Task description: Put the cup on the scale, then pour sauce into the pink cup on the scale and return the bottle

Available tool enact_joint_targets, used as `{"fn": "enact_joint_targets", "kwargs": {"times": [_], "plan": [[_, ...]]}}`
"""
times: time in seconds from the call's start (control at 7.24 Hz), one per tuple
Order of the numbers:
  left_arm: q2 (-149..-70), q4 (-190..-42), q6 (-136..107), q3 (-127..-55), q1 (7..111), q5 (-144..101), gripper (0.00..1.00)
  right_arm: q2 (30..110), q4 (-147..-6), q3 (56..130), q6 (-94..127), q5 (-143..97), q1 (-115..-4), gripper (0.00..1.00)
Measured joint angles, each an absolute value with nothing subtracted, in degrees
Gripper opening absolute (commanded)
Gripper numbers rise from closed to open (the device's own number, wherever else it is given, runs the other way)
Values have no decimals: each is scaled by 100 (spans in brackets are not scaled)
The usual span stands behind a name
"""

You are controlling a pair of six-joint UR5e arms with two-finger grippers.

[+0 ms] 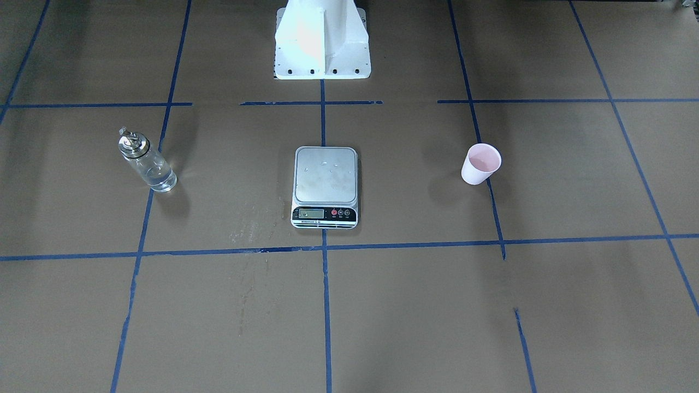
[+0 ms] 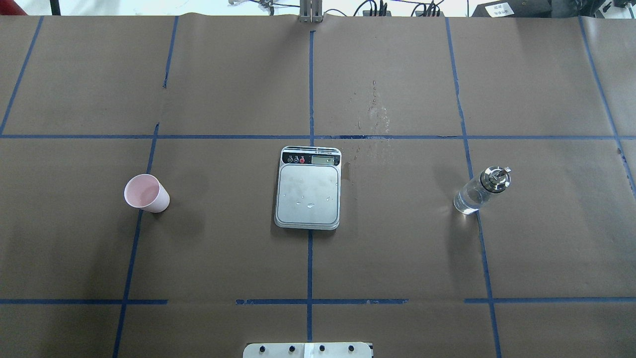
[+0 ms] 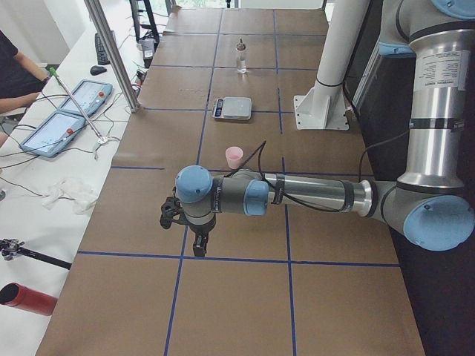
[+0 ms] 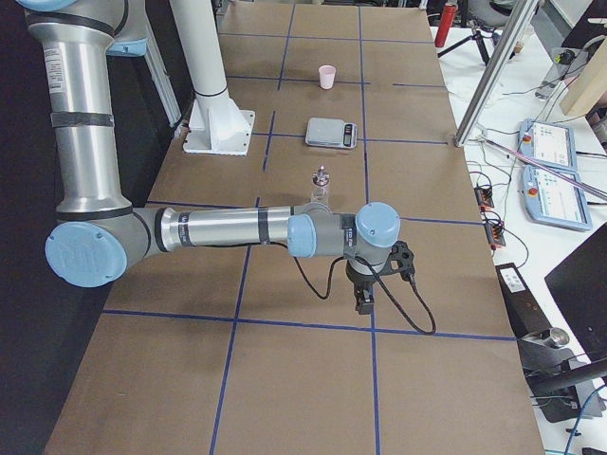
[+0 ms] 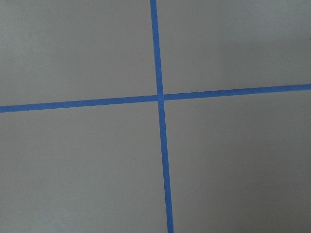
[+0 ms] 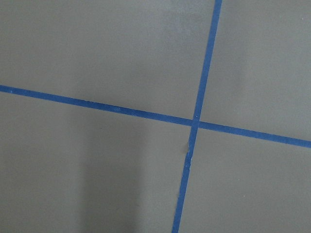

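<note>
The cup [image 2: 145, 193] stands upright on the table [image 2: 397, 248], to my left of the scale [image 2: 308, 199] and well apart from it. The bottle [image 2: 479, 191], with sauce [image 2: 466, 203] inside, stands upright well apart on my right. My left gripper [image 3: 199, 247] and right gripper [image 4: 363, 301] hang over blue tape [image 5: 158, 97] crossings farther out. I cannot tell whether either is parted or closed.

even indoor light, soft shadows, wrist views perhaps slightly soft
</note>
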State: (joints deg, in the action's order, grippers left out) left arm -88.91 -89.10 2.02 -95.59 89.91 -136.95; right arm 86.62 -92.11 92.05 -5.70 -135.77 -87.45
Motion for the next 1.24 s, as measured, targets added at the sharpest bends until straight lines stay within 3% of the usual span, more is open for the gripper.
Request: {"fn": "enact_joint_targets", "kwargs": {"times": [0.83, 1.24], "plan": [[-8941, -8977, 156, -9873, 8948, -13732, 100, 8658, -9203, 9242, -564, -13644, -8733, 100], [-9053, -9423, -747, -10149, 8261, -14196, 99, 8657, -9205, 9300, -553, -13657, -8688, 100]]}}
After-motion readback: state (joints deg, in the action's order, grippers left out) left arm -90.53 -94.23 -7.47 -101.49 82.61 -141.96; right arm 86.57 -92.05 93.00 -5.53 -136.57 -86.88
